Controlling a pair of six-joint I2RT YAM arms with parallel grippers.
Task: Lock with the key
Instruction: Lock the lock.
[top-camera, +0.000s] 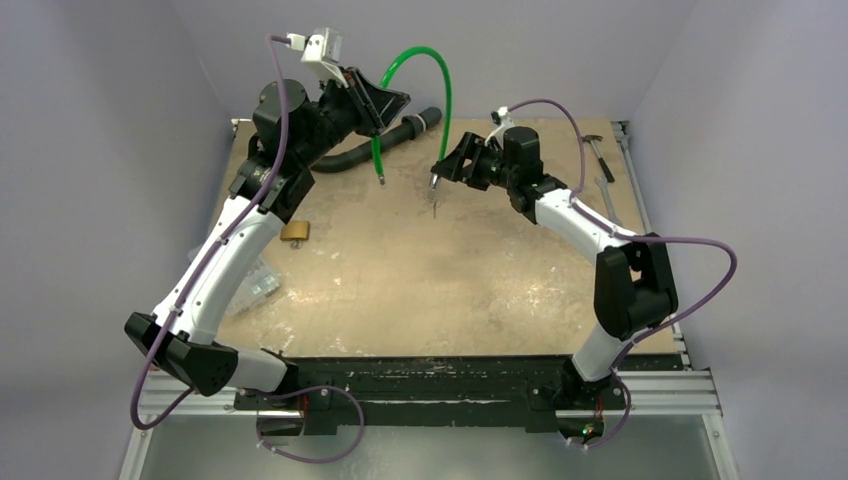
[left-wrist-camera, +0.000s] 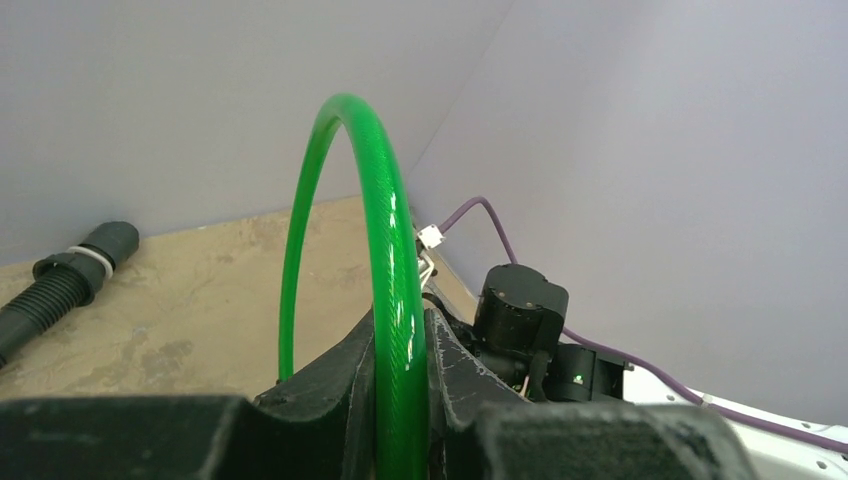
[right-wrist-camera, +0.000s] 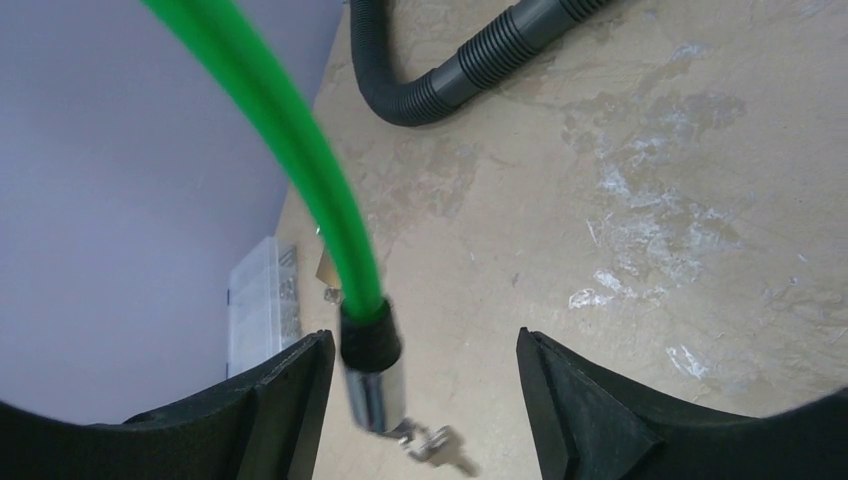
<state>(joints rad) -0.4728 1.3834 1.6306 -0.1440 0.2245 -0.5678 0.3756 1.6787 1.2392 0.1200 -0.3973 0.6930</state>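
A small brass padlock lies on the board at the left, beside my left arm; in the right wrist view it (right-wrist-camera: 323, 268) peeks out behind the cable. The lock is a green cable (top-camera: 432, 75) that arches over the back of the board. My left gripper (top-camera: 378, 112) (left-wrist-camera: 400, 400) is shut on one side of it. The cable's other end carries a black collar and a silver barrel (right-wrist-camera: 375, 385), with the tiny silver key (right-wrist-camera: 442, 447) (top-camera: 436, 197) dangling from it, blurred. My right gripper (top-camera: 438, 176) (right-wrist-camera: 425, 400) stands open around that end; the barrel is near the left finger.
A black corrugated hose (top-camera: 385, 140) (left-wrist-camera: 55, 290) (right-wrist-camera: 470, 70) lies at the back left. A clear plastic box (top-camera: 255, 282) (right-wrist-camera: 262, 310) sits at the left edge near the padlock. A small hammer (top-camera: 597, 155) lies at the back right. Lilac walls close in on three sides.
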